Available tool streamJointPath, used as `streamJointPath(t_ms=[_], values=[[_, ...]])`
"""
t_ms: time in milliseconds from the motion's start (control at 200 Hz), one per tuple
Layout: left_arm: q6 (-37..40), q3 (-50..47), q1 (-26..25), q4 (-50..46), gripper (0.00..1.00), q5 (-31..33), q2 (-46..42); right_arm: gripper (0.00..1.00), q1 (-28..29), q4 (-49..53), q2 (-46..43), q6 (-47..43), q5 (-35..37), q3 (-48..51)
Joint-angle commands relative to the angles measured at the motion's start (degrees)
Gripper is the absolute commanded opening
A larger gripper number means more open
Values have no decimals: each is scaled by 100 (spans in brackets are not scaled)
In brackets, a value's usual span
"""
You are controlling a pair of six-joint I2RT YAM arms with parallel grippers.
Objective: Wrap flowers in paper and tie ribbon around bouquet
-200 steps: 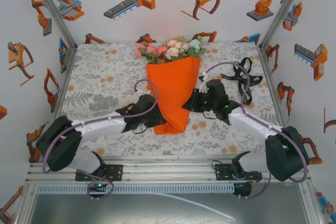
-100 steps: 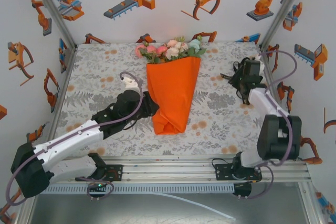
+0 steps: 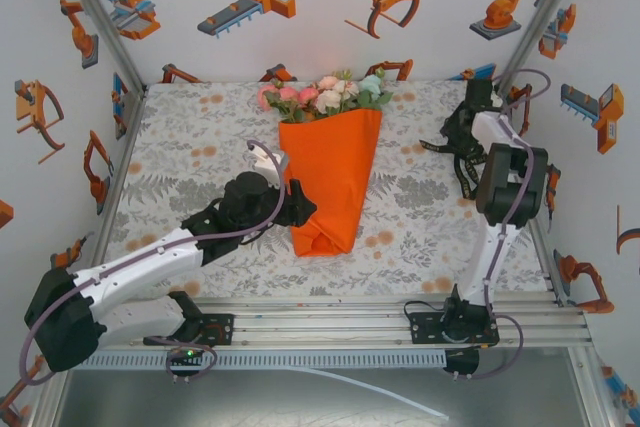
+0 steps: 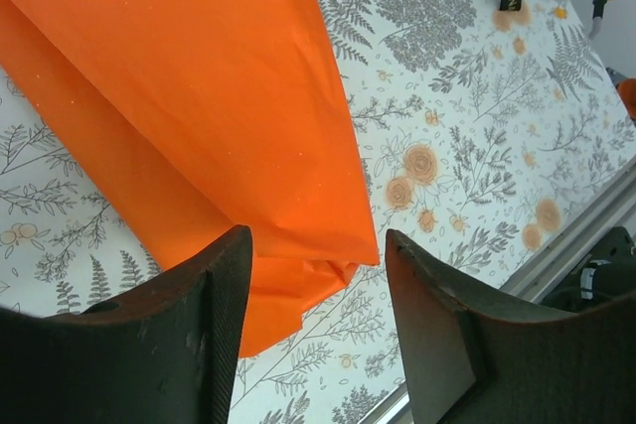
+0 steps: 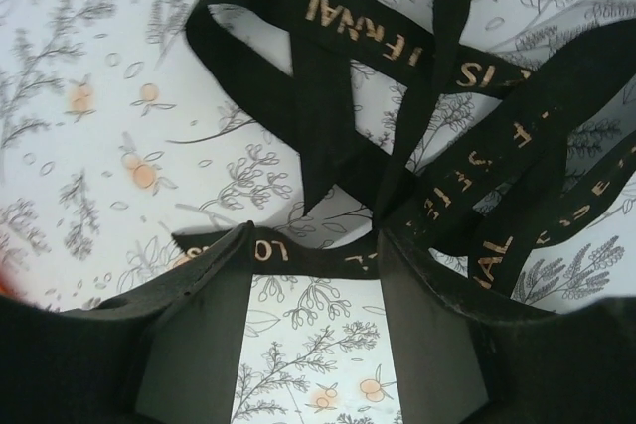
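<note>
The bouquet lies in the middle of the table, an orange paper [image 3: 332, 172] cone with the flowers [image 3: 325, 92] sticking out of its far end. My left gripper [image 3: 303, 209] sits at the cone's lower left edge. In the left wrist view this gripper [image 4: 316, 245] is open, with the paper [image 4: 199, 76] and its crumpled tip just ahead of the jaws. The black ribbon [image 3: 466, 165] lies tangled at the far right. My right gripper [image 3: 462, 137] hangs over it. It [image 5: 313, 240] is open, and a strand of the gold-lettered ribbon [image 5: 328, 146] runs across its fingertips.
White walls with orange robot prints close the table in at the back, left and right. The right wall [image 3: 590, 147] is very near my right arm. The metal rail [image 3: 320, 327] with both arm bases lines the near edge. The floral tablecloth [image 3: 190, 157] shows left of the cone.
My right arm left the cone's right side and swung out to the far right over the ribbon. Both grippers opened wider. My left gripper rose at the cone's lower left edge.
</note>
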State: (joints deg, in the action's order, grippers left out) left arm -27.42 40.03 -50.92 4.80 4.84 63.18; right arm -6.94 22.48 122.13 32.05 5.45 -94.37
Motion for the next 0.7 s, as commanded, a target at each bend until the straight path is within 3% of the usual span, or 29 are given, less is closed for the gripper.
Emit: streamJointPath(t_ms=[0,95,180,290,350,456,581,691], values=[[153,-30,44,43,55,31,33,51,13,987,210,492,282,-418],[162,-25,60,31,55,84,72,51,14,942,306,457,170,-397],[156,-2,71,-3,54,119,81,40,17,998,321,435,36,-450],[108,8,90,-41,55,186,79,10,50,793,-72,404,-139,-245],[66,22,103,-54,55,201,79,0,86,705,-380,356,-201,-100],[-25,79,129,-93,55,210,105,0,287,390,-1126,231,-143,482],[-63,86,152,-52,59,175,102,0,492,131,-1757,23,429,1117],[-6,86,167,-57,64,184,93,39,492,649,-1591,529,631,981]])
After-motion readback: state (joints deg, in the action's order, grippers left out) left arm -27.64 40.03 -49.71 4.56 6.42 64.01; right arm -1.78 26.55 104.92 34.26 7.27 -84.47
